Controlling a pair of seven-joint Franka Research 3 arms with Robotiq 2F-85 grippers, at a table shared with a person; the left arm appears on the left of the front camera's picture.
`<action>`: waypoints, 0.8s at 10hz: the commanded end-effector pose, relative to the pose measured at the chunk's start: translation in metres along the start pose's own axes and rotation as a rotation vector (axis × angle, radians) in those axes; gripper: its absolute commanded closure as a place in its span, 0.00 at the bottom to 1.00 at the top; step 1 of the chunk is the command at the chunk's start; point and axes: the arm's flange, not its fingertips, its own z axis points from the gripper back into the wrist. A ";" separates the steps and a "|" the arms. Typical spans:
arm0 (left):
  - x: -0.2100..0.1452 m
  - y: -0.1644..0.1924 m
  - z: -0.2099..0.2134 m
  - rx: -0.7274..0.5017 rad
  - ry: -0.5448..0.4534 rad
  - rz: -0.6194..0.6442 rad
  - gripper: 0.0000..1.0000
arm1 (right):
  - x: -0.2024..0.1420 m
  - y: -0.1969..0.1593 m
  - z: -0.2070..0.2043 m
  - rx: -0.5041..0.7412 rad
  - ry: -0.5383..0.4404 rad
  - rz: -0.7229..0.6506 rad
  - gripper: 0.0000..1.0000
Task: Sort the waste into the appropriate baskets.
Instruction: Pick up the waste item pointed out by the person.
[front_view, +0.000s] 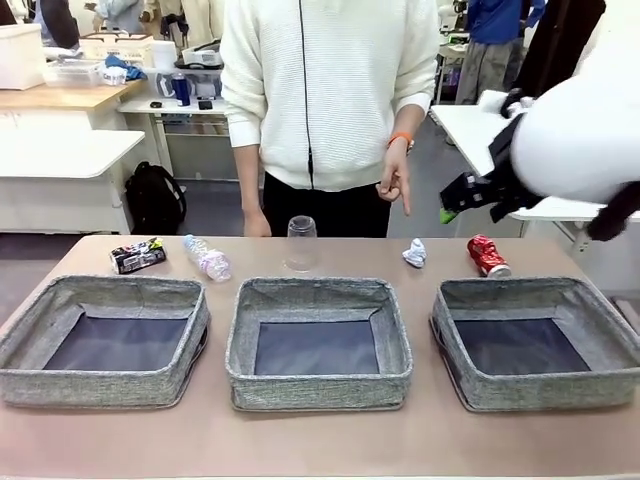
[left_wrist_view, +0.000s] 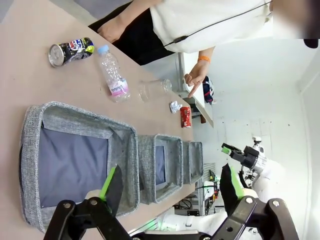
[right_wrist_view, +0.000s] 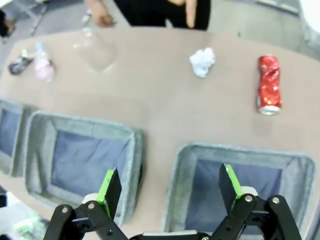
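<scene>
Baskets (front_view: 320, 385): three in a row, soft woven walls, no litter in them yet.
Left gripper (left_wrist_view: 170, 181): fingers spread, holding nothing, off beyond the row's left end.
Right gripper (right_wrist_view: 170, 181): spread too, bare.
Bottle (front_view: 207, 259): lying beyond the baskets; probably light, slick and apt to roll, so take it mid-body.
Cup (front_view: 301, 243): flimsy; pinch gently.
Red can (front_view: 488, 256): crushed, stiff; grip across.
Black can (front_view: 137, 256): same.
Paper ball (front_view: 415, 253): soft, near weightless.
Hard to see: the cup's clear edges.

The right wrist view is blurred, so the black can (right_wrist_view: 19, 64) and bottle (right_wrist_view: 42, 66) at its far left are mere smudges, the cup (right_wrist_view: 97, 52) seems upright, and the edge cuts off the left basket (right_wrist_view: 17, 135).
</scene>
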 end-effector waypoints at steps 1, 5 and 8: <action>0.000 0.000 0.000 -0.020 -0.008 -0.021 0.00 | 0.043 -0.009 -0.057 -0.153 0.080 -0.008 0.00; 0.000 0.000 0.000 -0.020 -0.008 -0.021 0.00 | 0.064 -0.050 -0.152 -0.005 -0.008 0.153 0.00; 0.000 0.000 0.000 -0.020 -0.008 -0.021 0.00 | 0.073 -0.069 -0.220 0.031 -0.048 0.157 0.00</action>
